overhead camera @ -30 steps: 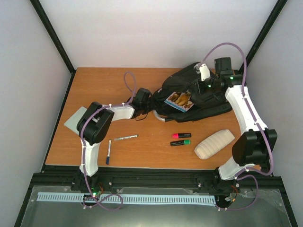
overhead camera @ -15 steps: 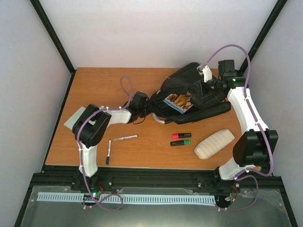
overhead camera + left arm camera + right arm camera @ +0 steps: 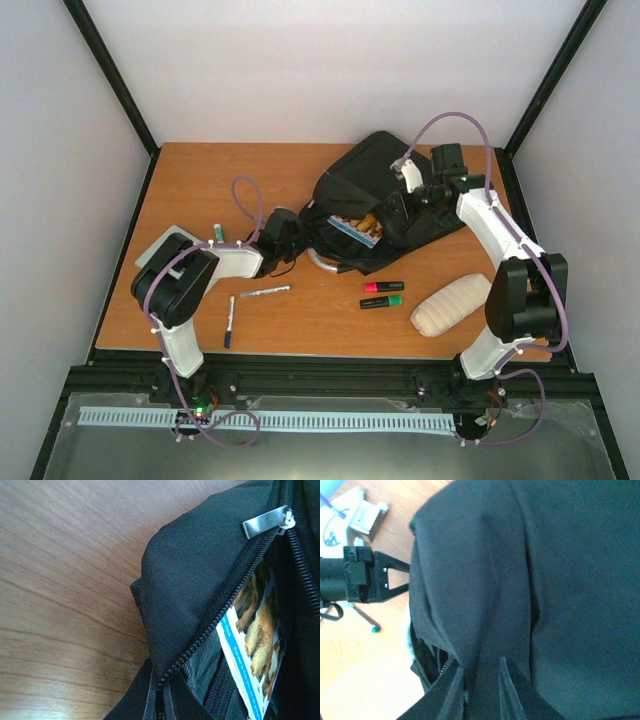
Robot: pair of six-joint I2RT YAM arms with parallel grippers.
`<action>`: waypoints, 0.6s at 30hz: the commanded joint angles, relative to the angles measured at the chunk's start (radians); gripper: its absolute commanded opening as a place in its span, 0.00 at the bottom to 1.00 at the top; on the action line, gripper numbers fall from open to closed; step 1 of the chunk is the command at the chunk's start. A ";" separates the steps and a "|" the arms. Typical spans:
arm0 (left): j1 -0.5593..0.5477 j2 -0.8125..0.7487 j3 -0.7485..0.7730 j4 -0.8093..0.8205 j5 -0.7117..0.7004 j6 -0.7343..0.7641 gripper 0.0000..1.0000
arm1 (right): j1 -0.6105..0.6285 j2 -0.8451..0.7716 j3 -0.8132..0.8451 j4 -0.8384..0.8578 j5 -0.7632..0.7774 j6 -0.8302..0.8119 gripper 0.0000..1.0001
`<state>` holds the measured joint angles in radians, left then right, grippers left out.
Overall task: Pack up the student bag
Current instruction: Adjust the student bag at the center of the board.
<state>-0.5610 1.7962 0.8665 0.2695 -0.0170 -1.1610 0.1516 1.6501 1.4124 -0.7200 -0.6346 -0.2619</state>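
Note:
The black student bag point(image 3: 385, 190) lies at the table's back right, its zipper open. A book with a dog picture point(image 3: 355, 222) sits mostly inside it and also shows in the left wrist view point(image 3: 255, 645). My left gripper point(image 3: 298, 232) is shut on the bag's edge at the end of the zipper point(image 3: 161, 700). A metal zipper pull point(image 3: 265, 521) lies above the opening. My right gripper point(image 3: 402, 205) is opening on a fold of the bag's black fabric point(image 3: 481, 690). The bag's grey loop handle point(image 3: 322, 263) points toward the front.
A pink highlighter point(image 3: 383, 287) and a green one point(image 3: 382, 301) lie in front of the bag, beside a beige ribbed pouch point(image 3: 453, 304). A silver pen point(image 3: 265, 291), a blue pen point(image 3: 229, 322), a green-capped marker point(image 3: 217, 232) and a grey sheet point(image 3: 158, 250) lie at the left.
Both arms have moved left and dragged the bag with them. The bag's opening has closed up around the book, which now shows less.

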 commanded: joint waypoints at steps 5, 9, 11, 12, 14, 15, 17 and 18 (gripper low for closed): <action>0.003 0.011 -0.006 0.063 -0.058 -0.067 0.01 | 0.081 0.036 -0.143 0.032 0.133 -0.135 0.51; 0.003 -0.026 0.002 0.020 -0.096 -0.047 0.01 | 0.179 0.049 -0.108 0.017 0.155 -0.159 0.60; 0.003 -0.023 0.016 0.004 -0.096 -0.039 0.01 | 0.205 0.066 -0.074 0.006 0.178 -0.150 0.62; 0.003 -0.016 0.022 -0.002 -0.094 -0.041 0.01 | 0.212 0.076 -0.061 0.005 0.194 -0.145 0.64; 0.003 -0.001 0.035 -0.008 -0.091 -0.054 0.01 | 0.219 0.100 -0.049 0.019 0.229 -0.123 0.66; 0.002 0.008 0.041 -0.008 -0.089 -0.058 0.01 | 0.219 0.116 -0.042 0.018 0.240 -0.119 0.67; 0.000 0.023 0.060 -0.023 -0.096 -0.063 0.01 | 0.219 0.130 -0.038 0.013 0.230 -0.118 0.70; 0.000 0.029 0.071 -0.029 -0.100 -0.061 0.01 | 0.220 0.127 -0.048 0.022 0.222 -0.116 0.70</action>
<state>-0.5648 1.8114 0.8673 0.2535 -0.0605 -1.2087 0.3691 1.7512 1.3548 -0.7063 -0.4446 -0.3828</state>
